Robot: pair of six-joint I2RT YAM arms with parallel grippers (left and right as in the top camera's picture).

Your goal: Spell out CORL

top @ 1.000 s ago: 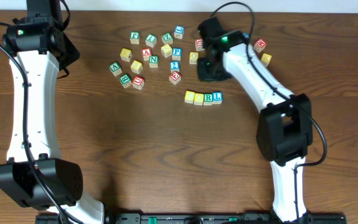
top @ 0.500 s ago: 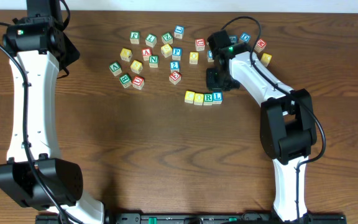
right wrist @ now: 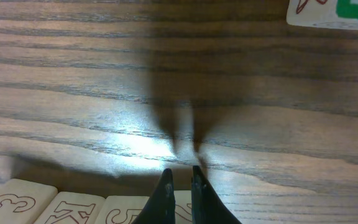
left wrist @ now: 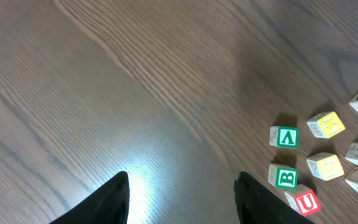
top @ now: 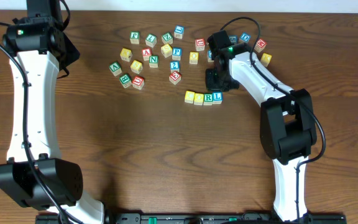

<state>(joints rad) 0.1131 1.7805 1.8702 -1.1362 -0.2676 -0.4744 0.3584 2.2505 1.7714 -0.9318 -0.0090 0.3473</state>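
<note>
The CORL row lies on the table right of centre: two yellow-topped cubes [top: 189, 96] [top: 199, 98], the green R cube [top: 208, 98] and the blue L cube [top: 217, 96], side by side and touching. My right gripper [top: 215, 79] hovers just behind the row, shut with nothing between its fingers. In the right wrist view its gripper [right wrist: 181, 174] points at bare wood, with the row's pale side faces [right wrist: 73, 208] along the bottom edge. My left gripper [left wrist: 182, 202] is open and empty over bare table at the far left.
A scatter of loose letter cubes [top: 153, 60] lies at the back centre. More sit near the right arm [top: 260, 45] [top: 266, 59]. In the left wrist view, the green B cube [left wrist: 283, 177] and red U cube [left wrist: 303, 201] lie right of the fingers.
The right arm has come forward and slightly right, toward the row, then stopped. Its jaws have closed a little tighter. The left arm has not moved.
</note>
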